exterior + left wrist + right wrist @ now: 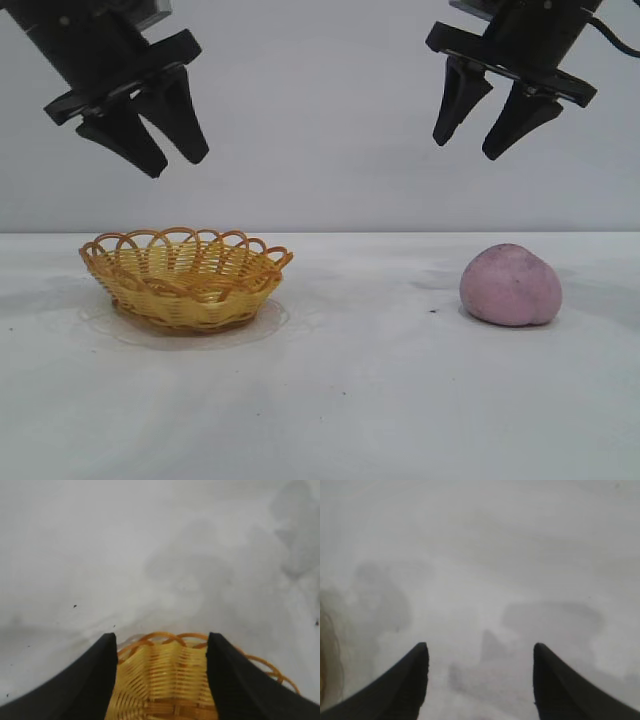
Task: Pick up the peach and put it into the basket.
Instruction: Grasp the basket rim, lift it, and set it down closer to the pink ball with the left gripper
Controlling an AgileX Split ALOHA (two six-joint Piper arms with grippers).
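Both sets of jaws stand spread with nothing between them. The left gripper (165, 150) hangs high above the table at the exterior view's left, its two black fingers angled downward and inward, with a clear gap between the tips. The right gripper (470, 140) hangs at the same height at that view's right, mirrored, its fingers likewise parted and holding nothing.

The white table (360, 400) fills the lower half of the exterior view, meeting a plain pale wall behind it. Its surface is matte, with faint grey smudges and a few tiny dark specks.

The wicker basket (186, 278) sits on the table at the left, below the left gripper and well apart from it. It is shallow and oval, with yellow woven sides and an orange-brown looped rim, and it stands upright with nothing showing above its rim. In the left wrist view the basket (162, 680) shows between the two dark fingers (85, 685), its looped rim and woven weave seen from above.

The peach (510, 285) rests on the table at the right, well apart from the basket and below the right gripper, slightly toward the outer side of it. It is a dusty pink-mauve, matte, rounded lump with a slightly raised top, narrower than the basket. Neither gripper touches it.

The right wrist view shows its own two parted fingers (405, 685) over hazy pale table, with a blurred edge of the basket at the left.
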